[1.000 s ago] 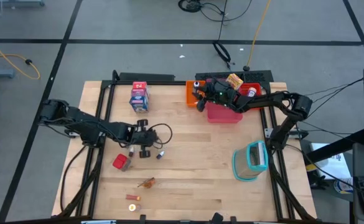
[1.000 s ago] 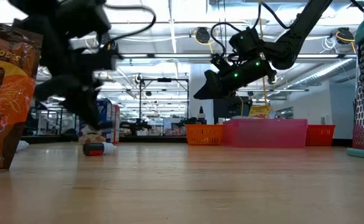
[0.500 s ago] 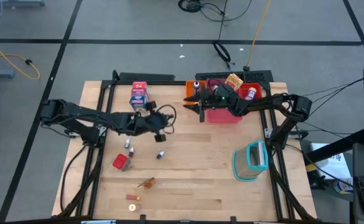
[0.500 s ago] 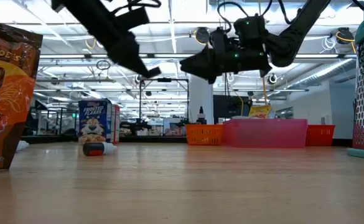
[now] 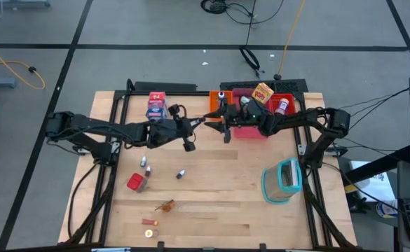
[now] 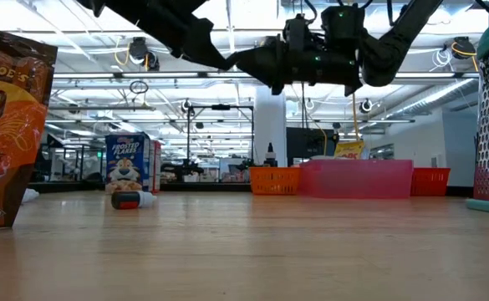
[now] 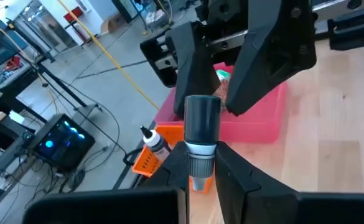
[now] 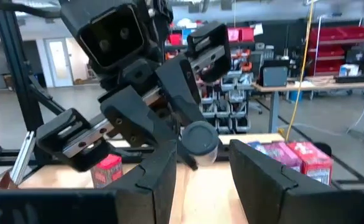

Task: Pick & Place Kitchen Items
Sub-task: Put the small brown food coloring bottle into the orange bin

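Observation:
A small dark bottle [image 7: 200, 134] hangs in the air above the table's middle, with my left gripper [image 7: 200, 180] shut on it. In the high view my left gripper [image 5: 195, 127] meets my right gripper [image 5: 213, 119] tip to tip, just left of the pink tray. My right gripper [image 8: 201, 149] is open. Its fingers stand on either side of the bottle's base [image 8: 199, 138], with narrow gaps showing. Three more tiny bottles [image 5: 146, 164] [image 5: 180, 173], a red cube [image 5: 136, 183] and orange-brown bits [image 5: 165, 206] lie on the wood. My left gripper pinches the bottle's cap end [image 7: 198, 182] between its two fingers. The fingers come nearly level from the table's left and lie along the bottle. The dark body sticks out beyond the fingertips, and the bottle is clear of the table.
A cereal carton [image 5: 156, 108] stands at the far left. Orange [image 5: 215, 105], pink [image 5: 250, 130] and red [image 5: 286, 98] trays sit at the far edge, with a yellow carton [image 5: 263, 92]. A teal-rimmed container [image 5: 283, 178] stands at the right. A snack bag [image 6: 10, 125] fills the low view's left.
My left gripper has risen from beside the small bottles, carrying the bottle up toward the far right. It has tipped from pointing down to nearly level. My right gripper has swung from over the trays toward the table's left and tipped up to meet it.

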